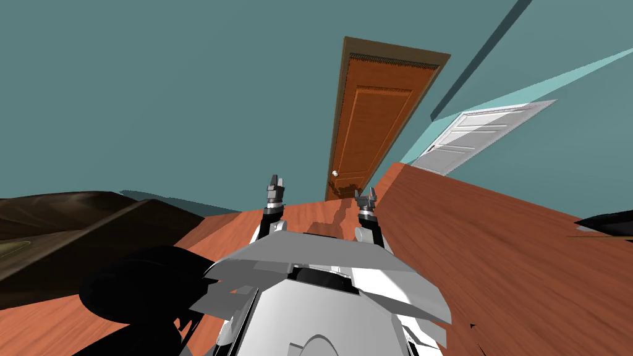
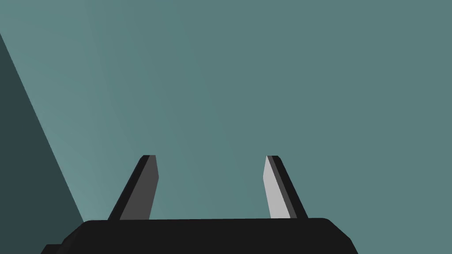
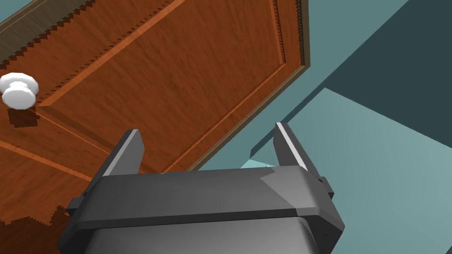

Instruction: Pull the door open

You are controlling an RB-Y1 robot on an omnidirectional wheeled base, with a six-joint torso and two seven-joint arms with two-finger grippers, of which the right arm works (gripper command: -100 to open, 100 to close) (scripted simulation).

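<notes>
A brown panelled door [image 1: 371, 120] stands shut in a darker frame in the teal wall ahead of me. Its small white round knob [image 1: 335, 173] sits near the door's left edge, low down. In the right wrist view the door [image 3: 176, 75] is close and the knob [image 3: 18, 90] lies off to one side of my right gripper [image 3: 207, 136], which is open with nothing between its fingers. In the head view the right gripper [image 1: 365, 198] is held just short of the door's foot. My left gripper [image 1: 276, 183] is open too, raised before the teal wall [image 2: 265, 88] left of the door.
A white panelled door [image 1: 479, 139] stands in the wall to the right. A dark brown piece of furniture [image 1: 74, 228] lies at the left. Reddish wood floor [image 1: 494, 247] stretches to the right. A black shape [image 1: 609, 224] sits at the far right edge.
</notes>
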